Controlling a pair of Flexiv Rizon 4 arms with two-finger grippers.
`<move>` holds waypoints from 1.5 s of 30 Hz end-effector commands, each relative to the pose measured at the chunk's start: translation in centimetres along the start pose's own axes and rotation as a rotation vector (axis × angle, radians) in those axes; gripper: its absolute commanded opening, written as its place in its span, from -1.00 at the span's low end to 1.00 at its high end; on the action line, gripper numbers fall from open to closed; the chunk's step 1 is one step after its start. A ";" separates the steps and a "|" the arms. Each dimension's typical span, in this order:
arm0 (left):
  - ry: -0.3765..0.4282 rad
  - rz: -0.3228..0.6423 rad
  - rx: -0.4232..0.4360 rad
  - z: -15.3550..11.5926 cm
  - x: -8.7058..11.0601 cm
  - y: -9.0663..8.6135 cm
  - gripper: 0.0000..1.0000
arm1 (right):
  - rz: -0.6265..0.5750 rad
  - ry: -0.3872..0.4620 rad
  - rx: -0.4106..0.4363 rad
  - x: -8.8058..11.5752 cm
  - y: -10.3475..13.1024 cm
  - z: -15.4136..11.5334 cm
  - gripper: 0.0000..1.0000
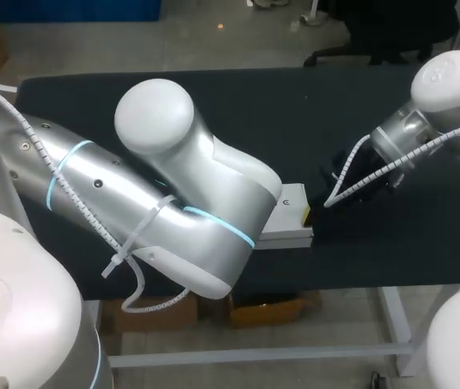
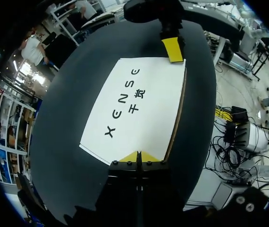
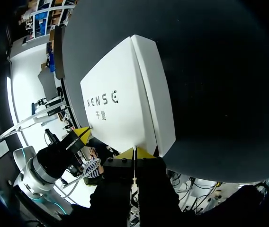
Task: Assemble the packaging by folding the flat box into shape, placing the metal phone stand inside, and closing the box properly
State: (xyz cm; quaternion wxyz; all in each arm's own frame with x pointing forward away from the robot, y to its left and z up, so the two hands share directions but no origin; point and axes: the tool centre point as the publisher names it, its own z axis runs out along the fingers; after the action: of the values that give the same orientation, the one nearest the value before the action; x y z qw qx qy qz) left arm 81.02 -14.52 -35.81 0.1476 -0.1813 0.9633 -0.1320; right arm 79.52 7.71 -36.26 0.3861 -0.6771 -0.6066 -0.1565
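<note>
A white box (image 2: pixel 134 101) with dark print on its top face lies flat and closed on the black table. In the head view only its right end (image 1: pixel 293 212) shows past my left arm. My left gripper (image 2: pixel 138 156) is shut, its yellow tips together against the box's near edge. My right gripper (image 3: pixel 134 152) is also shut, its tips against the opposite end of the box. Each gripper shows in the other's wrist view: the right gripper (image 2: pixel 173 48) at the far end, the left gripper (image 3: pixel 82 134) beside the printed face. No phone stand is in view.
The black table (image 1: pixel 392 243) has bare surface to the right of and behind the box. The box lies close to the table's front edge (image 1: pixel 351 285). My left arm (image 1: pixel 165 194) covers most of the table's left half in the head view.
</note>
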 end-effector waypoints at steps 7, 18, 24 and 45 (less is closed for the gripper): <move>0.018 -0.006 -0.005 0.5 0.3 0.4 -1.00 | 0.011 0.004 0.011 -0.8 0.3 0.6 -1.00; 0.056 -0.021 -0.015 2.2 0.5 0.7 -1.00 | 0.042 -0.013 0.019 -1.7 0.8 1.6 -1.00; 0.064 -0.034 -0.013 2.5 0.7 1.0 -1.00 | 0.046 -0.018 0.017 -1.7 0.8 1.6 -1.00; 0.039 -0.001 -0.001 1.7 0.8 0.1 -1.00 | 0.005 -0.033 -0.042 -1.1 0.3 1.4 -1.00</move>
State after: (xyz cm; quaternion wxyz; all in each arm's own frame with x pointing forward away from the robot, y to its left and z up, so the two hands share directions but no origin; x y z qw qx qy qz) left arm 80.41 -14.68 -37.25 0.1325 -0.1790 0.9647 -0.1403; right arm 78.71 7.81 -37.40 0.3570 -0.6908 -0.6078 -0.1607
